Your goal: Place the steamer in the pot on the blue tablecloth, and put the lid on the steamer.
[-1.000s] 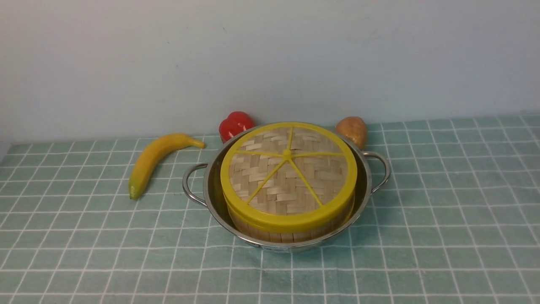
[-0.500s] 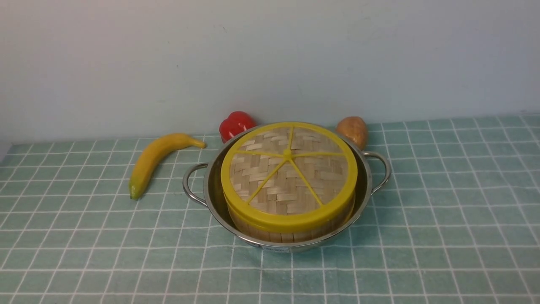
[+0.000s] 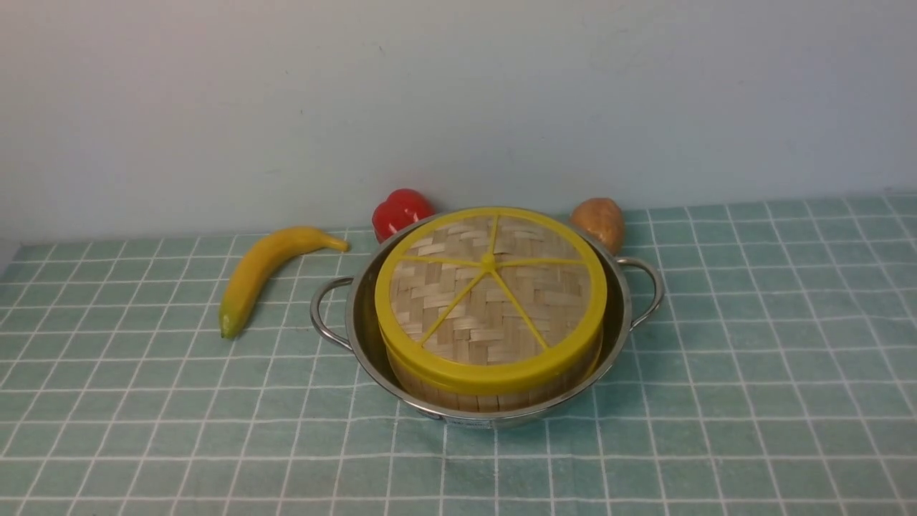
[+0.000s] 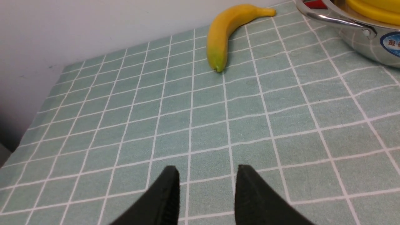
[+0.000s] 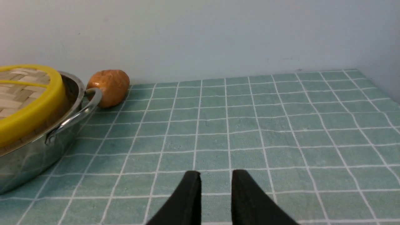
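The lid (image 3: 491,290), a woven disc with a yellow rim and spokes, sits on the steamer (image 3: 494,398). Only the steamer's wooden wall shows below the lid, and its contents are hidden. The steamer stands inside the shiny pot (image 3: 362,337) on the blue tablecloth (image 3: 752,373). Neither gripper appears in the front view. My left gripper (image 4: 207,170) hovers open over bare cloth, well short of the pot (image 4: 365,47). My right gripper (image 5: 216,173) is open by a narrower gap, empty, on the other side of the pot (image 5: 31,156) and lid (image 5: 28,93).
A banana (image 3: 261,272) lies left of the pot. A red pepper (image 3: 397,209) and a brown potato (image 3: 598,221) sit behind it against the pale wall. The cloth's left edge drops off in the left wrist view.
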You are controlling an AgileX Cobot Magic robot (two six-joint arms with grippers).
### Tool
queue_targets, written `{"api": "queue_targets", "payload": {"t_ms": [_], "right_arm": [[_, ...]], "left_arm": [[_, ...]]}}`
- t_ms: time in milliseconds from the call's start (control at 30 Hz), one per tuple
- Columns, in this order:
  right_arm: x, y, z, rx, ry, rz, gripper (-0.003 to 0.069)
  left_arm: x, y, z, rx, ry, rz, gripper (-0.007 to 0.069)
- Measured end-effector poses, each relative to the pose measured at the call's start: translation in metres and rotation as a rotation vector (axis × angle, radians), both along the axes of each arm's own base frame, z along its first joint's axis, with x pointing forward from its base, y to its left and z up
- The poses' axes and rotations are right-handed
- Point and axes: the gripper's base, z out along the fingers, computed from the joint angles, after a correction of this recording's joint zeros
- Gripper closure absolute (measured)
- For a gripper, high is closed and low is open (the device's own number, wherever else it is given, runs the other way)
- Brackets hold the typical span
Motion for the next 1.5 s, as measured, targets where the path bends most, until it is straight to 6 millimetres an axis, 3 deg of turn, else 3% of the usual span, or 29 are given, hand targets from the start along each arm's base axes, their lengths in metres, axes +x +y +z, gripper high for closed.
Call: {"api": "queue_targets", "payload": {"t_ms": [433,667,933,1500], "right_arm": [[0.0000,0.0003,0.0000,0.013,0.000,0.002,0.0416],[0.0000,0.0003,0.0000,0.012,0.000,0.002,0.0410],[0.0000,0.0003,-0.0003,0.011,0.001,0.002,0.0410],[0.0000,0.0003,-0.0003,0.011,0.001,0.002,0.0410]], "left_arm": [[0.0000,0.0000,0.0000,0.000,0.000,0.000,0.0382],[0.0002,-0.0001,0.0004,-0.015,-0.006,0.004,0.0382],[0.0018,-0.0015,0.0054,-0.209,-0.074,0.051,0.0382],[0.0019,-0.0015,0.0055,-0.228,-0.076,0.057,0.0382]]}}
